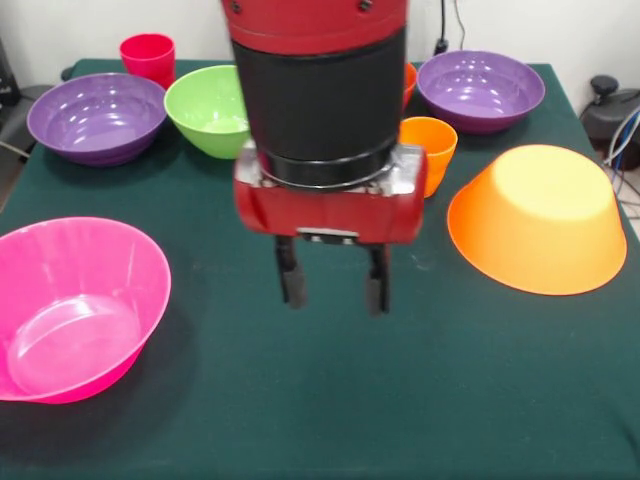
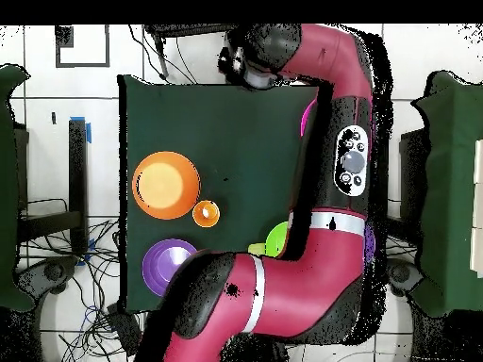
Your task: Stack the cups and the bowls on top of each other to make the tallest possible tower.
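Dark green cloth over the whole table (image 1: 480, 400), white wall behind, cables trailing off the right edge in the front view.

Dominating the middle: red and black arm (image 1: 320, 90), dropping in from the top, wrist casing hanging over the table's near edge. Below it the gripper (image 1: 333, 280), two black fingers (image 1: 291, 278) pointing straight down, spread moderately wide, holding nothing, bare cloth showing between them. From overhead, the same arm (image 2: 321, 189) sweeping up from the bottom edge and bending up the table's right side, hiding much of that half.

Largest of the bowls: pink bowl (image 1: 70, 310) at the front-left corner in the front view, upright, mouth facing up. Opposite, near the right edge, big orange bowl (image 1: 540, 220) turned upside down, base up; overhead, an orange disc (image 2: 166, 185) near the left edge.

Next down: purple bowl (image 1: 98, 117) upright by the back-left corner, green bowl (image 1: 210, 108) just beside it and tipped a little, second purple bowl (image 1: 480, 90) upright by the back-right corner. Overhead, one purple bowl (image 2: 170, 264) in the clear, a sliver of green (image 2: 276, 240) peeking from under the arm.

Smallest: orange cup (image 1: 430, 150) upright just right of the wrist, between arm and orange bowl; red cup (image 1: 148, 58) upright at the back edge behind the left purple bowl. Orange-red rim (image 1: 409, 82) just showing behind the arm, too hidden to identify.
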Controlling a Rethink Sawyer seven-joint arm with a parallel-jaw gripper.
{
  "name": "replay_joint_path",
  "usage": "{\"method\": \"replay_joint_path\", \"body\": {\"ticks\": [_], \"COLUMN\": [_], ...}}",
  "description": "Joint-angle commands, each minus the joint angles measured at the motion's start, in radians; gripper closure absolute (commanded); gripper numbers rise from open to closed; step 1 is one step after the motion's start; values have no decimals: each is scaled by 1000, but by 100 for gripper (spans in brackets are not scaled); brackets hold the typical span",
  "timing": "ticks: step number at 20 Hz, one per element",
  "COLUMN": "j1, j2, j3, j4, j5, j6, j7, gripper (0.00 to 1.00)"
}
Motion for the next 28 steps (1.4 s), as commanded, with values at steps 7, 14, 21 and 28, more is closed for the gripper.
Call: {"method": "replay_joint_path", "body": {"ticks": [7, 14, 21, 28], "j1": [-60, -107, -141, -163], "j2": [30, -12, -72, -77], "j3": [71, 17, -9, 1], "j4": [-101, 61, 299, 439], "j5": [-89, -88, -105, -125], "j6": [98, -70, -297, -405], "j7": [-448, -500, -460, -383], "gripper": [0, 0, 0, 0]}}
